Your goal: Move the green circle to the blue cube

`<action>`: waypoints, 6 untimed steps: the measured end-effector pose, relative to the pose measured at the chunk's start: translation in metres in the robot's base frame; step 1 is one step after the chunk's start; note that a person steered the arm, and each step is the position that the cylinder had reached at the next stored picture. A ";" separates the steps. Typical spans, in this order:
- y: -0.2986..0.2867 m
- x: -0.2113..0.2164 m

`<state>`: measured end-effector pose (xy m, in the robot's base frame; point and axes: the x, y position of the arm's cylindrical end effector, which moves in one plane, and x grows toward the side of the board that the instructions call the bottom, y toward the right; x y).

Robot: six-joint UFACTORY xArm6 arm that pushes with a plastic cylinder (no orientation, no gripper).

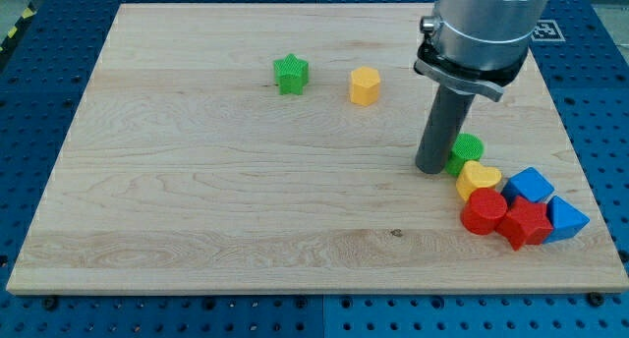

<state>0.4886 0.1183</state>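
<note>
The green circle (466, 150) lies at the view's right, partly hidden behind my rod. My tip (430, 169) rests on the board touching the circle's left side. The blue cube (529, 186) sits lower right of the circle, with a yellow heart (479, 178) between them. The circle touches the yellow heart's upper left.
A red cylinder (484, 210), a red star (527, 223) and a blue triangle (565, 218) cluster below the blue cube near the board's right edge. A green star (291, 74) and a yellow hexagon (365, 85) lie near the view's top centre on the wooden board (197, 181).
</note>
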 end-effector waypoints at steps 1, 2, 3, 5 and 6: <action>-0.019 -0.021; 0.005 -0.024; 0.048 -0.021; 0.081 -0.012; 0.056 -0.032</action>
